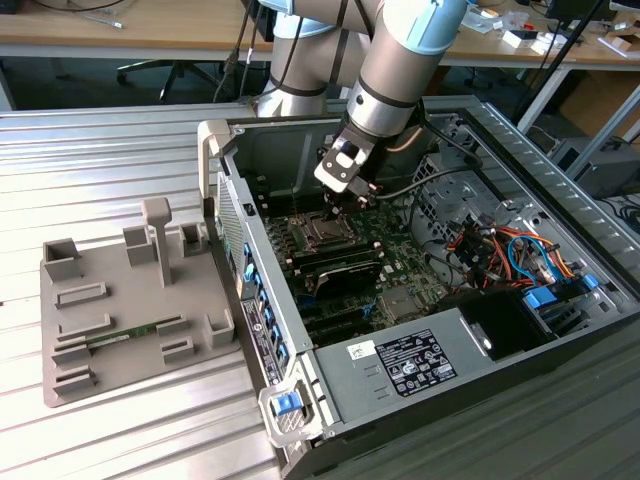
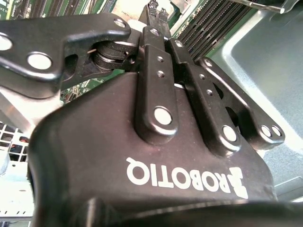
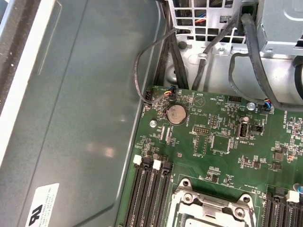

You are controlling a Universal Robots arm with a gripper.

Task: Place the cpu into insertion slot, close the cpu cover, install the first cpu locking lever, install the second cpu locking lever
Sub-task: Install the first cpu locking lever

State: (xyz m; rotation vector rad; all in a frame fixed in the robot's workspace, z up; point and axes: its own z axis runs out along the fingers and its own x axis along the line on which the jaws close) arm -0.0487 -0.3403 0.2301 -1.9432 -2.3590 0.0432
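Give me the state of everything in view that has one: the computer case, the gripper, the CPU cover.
Dark metal computer case: lying on its side, side panel off.
Black two-finger gripper: shut, hanging inside the case.
Square silver metal cpu cover: seems to lie flat.

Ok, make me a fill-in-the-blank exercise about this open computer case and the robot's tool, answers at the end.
1. The robot's tool hangs above the small square black insertion slot with its silver rim, set in the ___ circuit board.
2. The grey moulded fixture tray lies on the exterior view's ___ of the open metal computer case.
3. The flat round coin battery on that board is ___ in colour.
Answers: green; left; silver.
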